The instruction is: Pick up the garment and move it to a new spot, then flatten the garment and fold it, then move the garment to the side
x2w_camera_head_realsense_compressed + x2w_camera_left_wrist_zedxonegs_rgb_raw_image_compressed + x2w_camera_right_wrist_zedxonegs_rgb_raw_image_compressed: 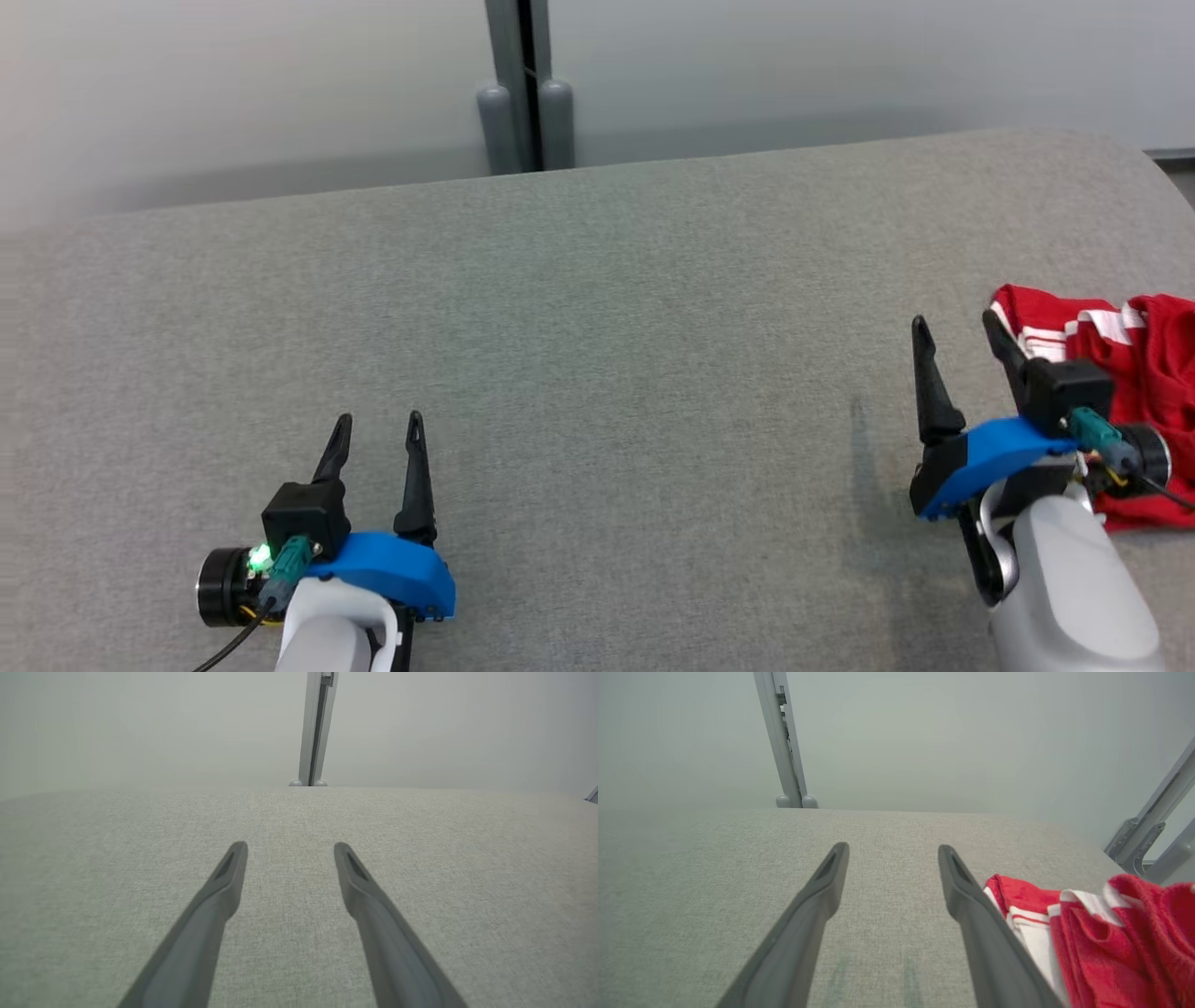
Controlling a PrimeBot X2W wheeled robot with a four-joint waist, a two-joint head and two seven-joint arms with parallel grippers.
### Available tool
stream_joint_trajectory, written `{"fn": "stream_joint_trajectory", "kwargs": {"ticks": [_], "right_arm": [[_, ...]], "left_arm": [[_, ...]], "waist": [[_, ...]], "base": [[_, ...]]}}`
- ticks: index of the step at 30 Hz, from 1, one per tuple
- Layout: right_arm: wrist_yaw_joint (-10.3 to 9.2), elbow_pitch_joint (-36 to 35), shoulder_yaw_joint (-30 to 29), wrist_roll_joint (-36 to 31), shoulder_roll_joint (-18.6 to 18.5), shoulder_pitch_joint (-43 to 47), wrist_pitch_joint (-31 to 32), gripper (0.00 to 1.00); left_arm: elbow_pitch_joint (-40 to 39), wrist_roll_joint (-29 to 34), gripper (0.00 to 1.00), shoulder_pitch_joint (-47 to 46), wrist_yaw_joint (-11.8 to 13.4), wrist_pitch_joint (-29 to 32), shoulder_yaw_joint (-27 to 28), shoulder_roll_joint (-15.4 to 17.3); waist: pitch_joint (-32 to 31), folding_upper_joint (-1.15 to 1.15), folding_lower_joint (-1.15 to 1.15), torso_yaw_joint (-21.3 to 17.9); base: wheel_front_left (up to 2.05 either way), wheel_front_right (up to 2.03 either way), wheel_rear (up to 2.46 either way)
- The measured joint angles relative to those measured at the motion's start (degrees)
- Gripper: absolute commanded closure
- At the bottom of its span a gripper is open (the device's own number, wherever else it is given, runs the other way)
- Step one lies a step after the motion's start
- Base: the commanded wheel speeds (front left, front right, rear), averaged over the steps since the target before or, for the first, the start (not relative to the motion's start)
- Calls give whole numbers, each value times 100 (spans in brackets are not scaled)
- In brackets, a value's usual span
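in the head view, the left gripper (380, 417) sat low on the left over the grey cloth-covered counter (597, 373), its two dark fingers (414, 471) a little apart and holding nothing. the right gripper (955, 320) stood at the right with the same gap, also empty. the red garment (1153, 345), with white stripes, lay bunched at the counter's right edge, just beside and partly behind the right gripper's outer finger. a grey post (527, 93) rose past the far edge.

in the left wrist view, the left gripper (290, 845) was spread above bare counter (93, 882), with nothing between the fingers.

in the right wrist view, the right gripper (893, 847) was parted and empty. the garment (1120, 942) lay crumpled outside the right-hand finger, close against it; whether they touched could not be told.
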Motion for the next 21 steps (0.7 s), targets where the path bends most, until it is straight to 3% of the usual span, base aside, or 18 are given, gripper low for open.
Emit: {"fn": "stream_joint_trajectory", "kwargs": {"ticks": [9,21], "right_arm": [[0,-272,533,792,14,830,0,0],[0,-215,817,1144,18,1221,0,0]], "left_arm": [[-33,-67,0,264,59,0,165,4],[-48,-47,0,669,49,0,403,2]], "waist": [[-327,0,0,495],[-801,-1,-1,513]], "base": [[0,0,0],[0,0,0]]}}
